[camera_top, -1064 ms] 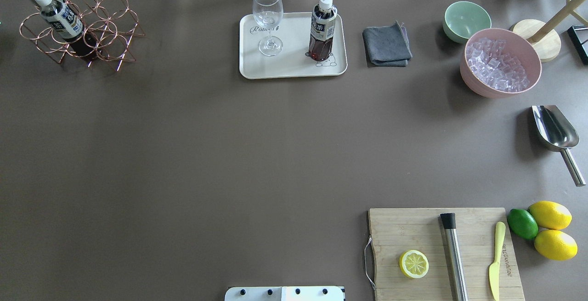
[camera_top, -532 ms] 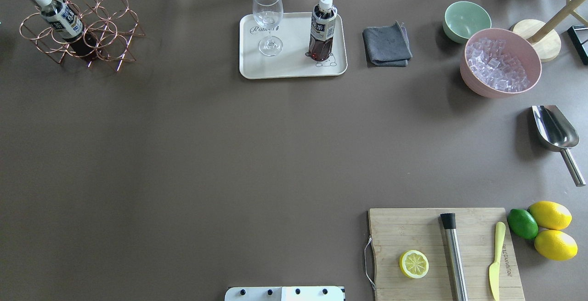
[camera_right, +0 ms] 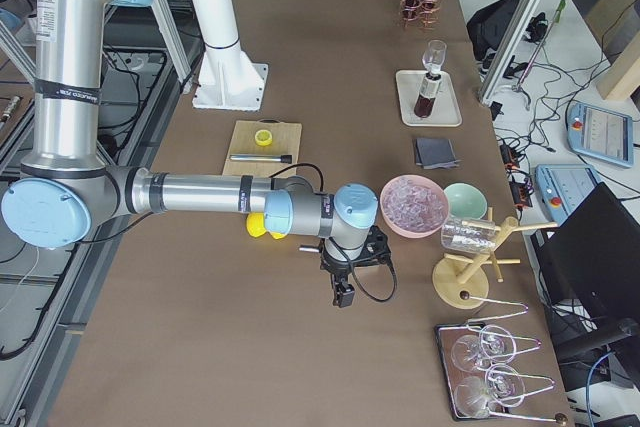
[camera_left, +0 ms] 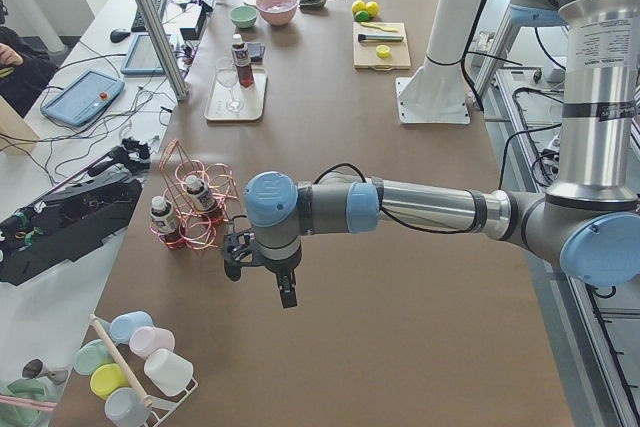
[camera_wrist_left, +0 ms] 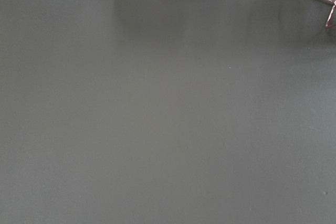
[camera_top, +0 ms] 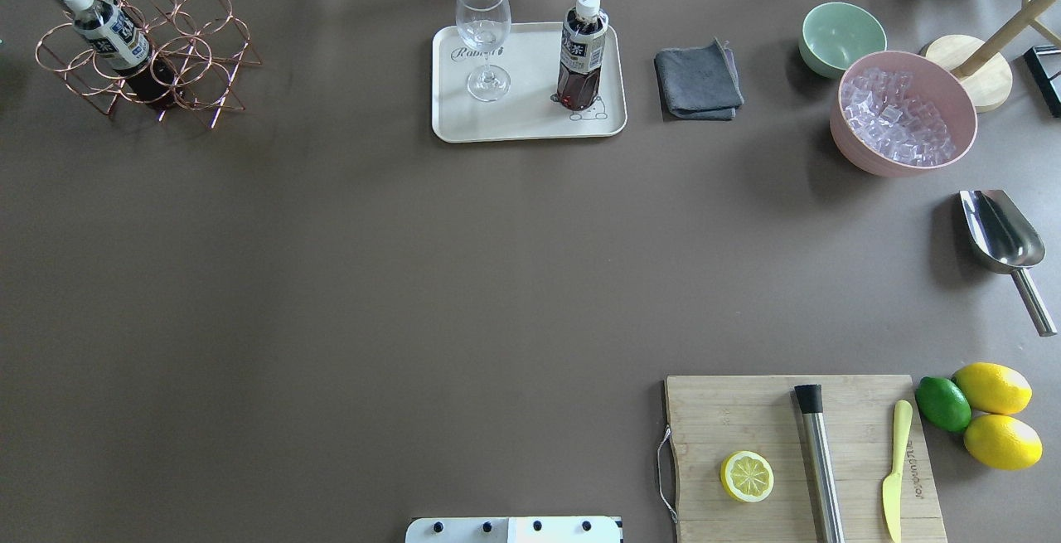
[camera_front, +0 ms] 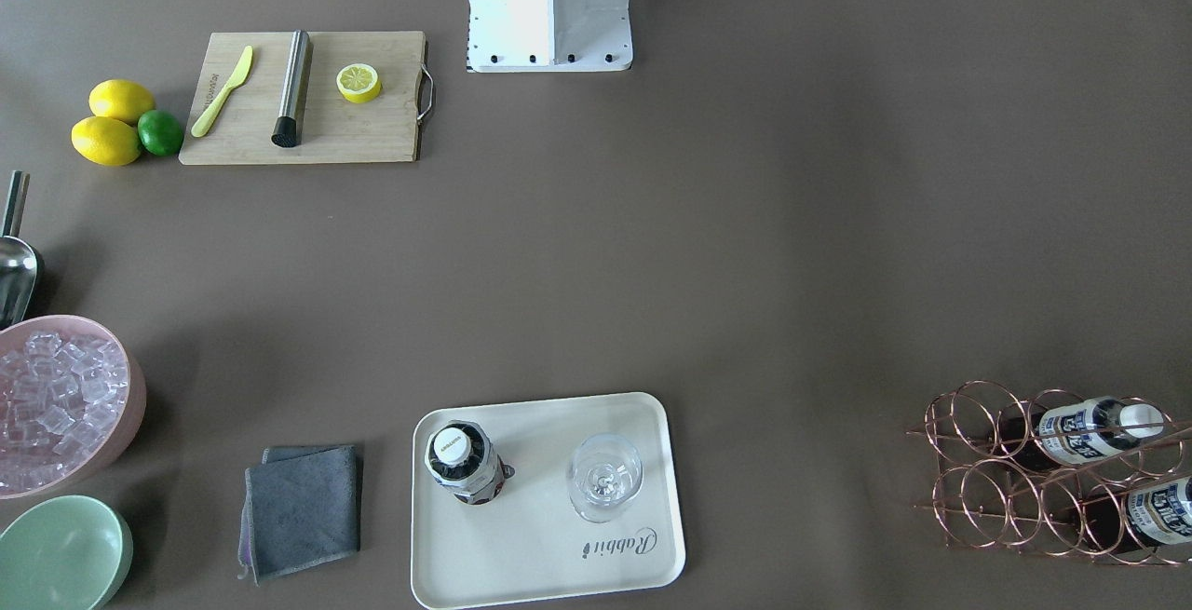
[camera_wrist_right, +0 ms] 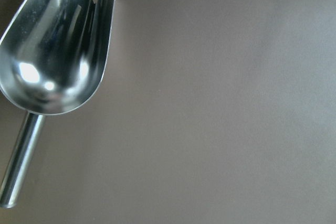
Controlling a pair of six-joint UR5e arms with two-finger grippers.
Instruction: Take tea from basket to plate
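One tea bottle (camera_top: 582, 50) stands upright on the cream plate (camera_top: 530, 122), beside a wine glass (camera_top: 483, 29); the front-facing view shows its white cap (camera_front: 453, 446) on the bottle. Two more tea bottles (camera_top: 108, 33) (camera_front: 1090, 428) lie in the copper wire basket (camera_top: 195, 46) (camera_front: 978, 461) at the table's far left corner. My left gripper (camera_left: 285, 292) hangs over bare table near the basket (camera_left: 195, 212). Near the pink bowl, my right gripper (camera_right: 345, 292) hovers above the table. Both grippers appear only in the side views, so I cannot tell whether they are open or closed, but both are empty.
A grey cloth (camera_top: 698, 83), a green bowl (camera_top: 841, 36) and a pink bowl of ice (camera_top: 903, 112) sit right of the plate. A metal scoop (camera_top: 1001, 236) (camera_wrist_right: 52, 51) lies at the right edge. A cutting board (camera_top: 800, 456) with lemon half, muddler and knife is near right.
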